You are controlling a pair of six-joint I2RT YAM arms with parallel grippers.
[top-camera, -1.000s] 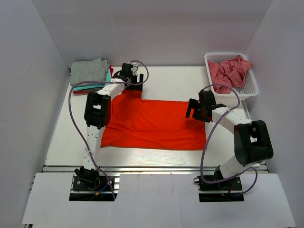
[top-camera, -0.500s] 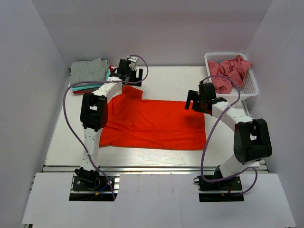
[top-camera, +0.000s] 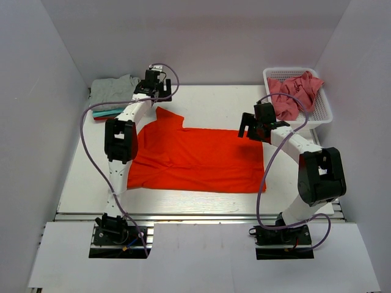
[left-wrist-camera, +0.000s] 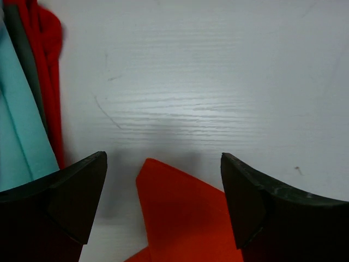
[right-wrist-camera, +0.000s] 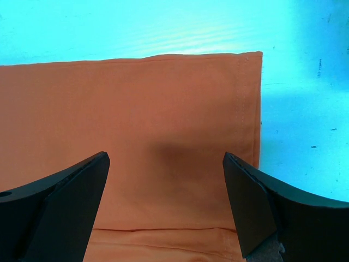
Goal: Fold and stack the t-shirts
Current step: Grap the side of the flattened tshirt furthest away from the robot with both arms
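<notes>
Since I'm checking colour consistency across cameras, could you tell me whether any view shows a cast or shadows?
Right wrist view: the table looks cyan, the orange-red t-shirt duller orange, a soft shadow at its middle. Left wrist view: white table, faint shadow beyond the shirt's corner. Top view: even light.

The t-shirt (top-camera: 195,162) is orange-red, the table (top-camera: 220,104) white, the stacked shirt (top-camera: 113,90) grey, the basket (top-camera: 314,119) white.
</notes>
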